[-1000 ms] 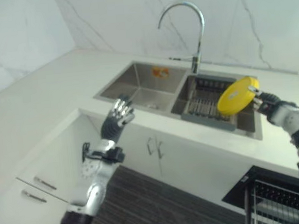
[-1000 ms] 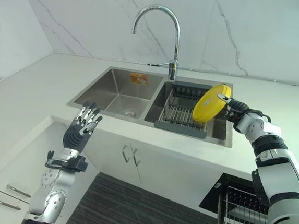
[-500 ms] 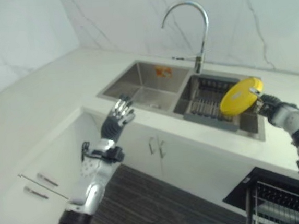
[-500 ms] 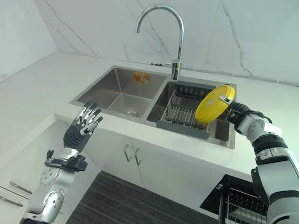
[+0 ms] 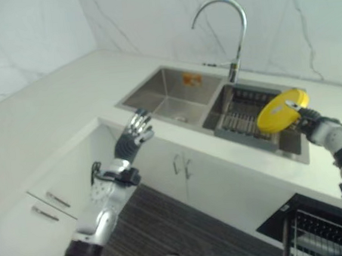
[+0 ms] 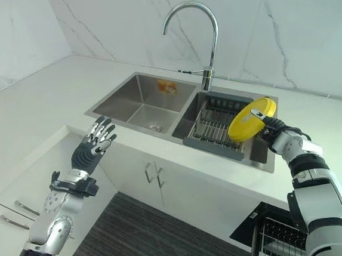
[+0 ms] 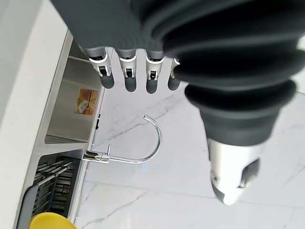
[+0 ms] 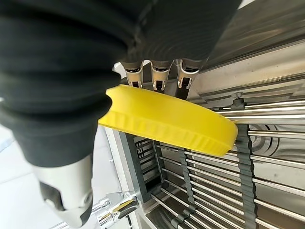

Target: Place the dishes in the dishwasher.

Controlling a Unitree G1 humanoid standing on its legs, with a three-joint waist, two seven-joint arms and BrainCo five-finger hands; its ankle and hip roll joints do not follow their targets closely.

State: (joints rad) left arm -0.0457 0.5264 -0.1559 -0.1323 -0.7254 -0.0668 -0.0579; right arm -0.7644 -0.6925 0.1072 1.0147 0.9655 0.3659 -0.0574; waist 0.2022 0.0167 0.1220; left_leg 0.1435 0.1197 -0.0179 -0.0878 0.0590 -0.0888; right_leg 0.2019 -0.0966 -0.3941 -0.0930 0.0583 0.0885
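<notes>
At the frame's right, the right hand (image 6: pixel 274 134) holds the round yellow plastic plate (image 6: pixel 252 119), fingers curled on its rim, above the grey sink rack (image 6: pixel 214 131) (left hand (image 6: pixel 94 145) open, idle), ready for carrying to the dishwasher.

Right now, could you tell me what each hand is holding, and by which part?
The right hand pinches the yellow plate by its rim, above the sink rack. The left hand is open and holds nothing.
</notes>
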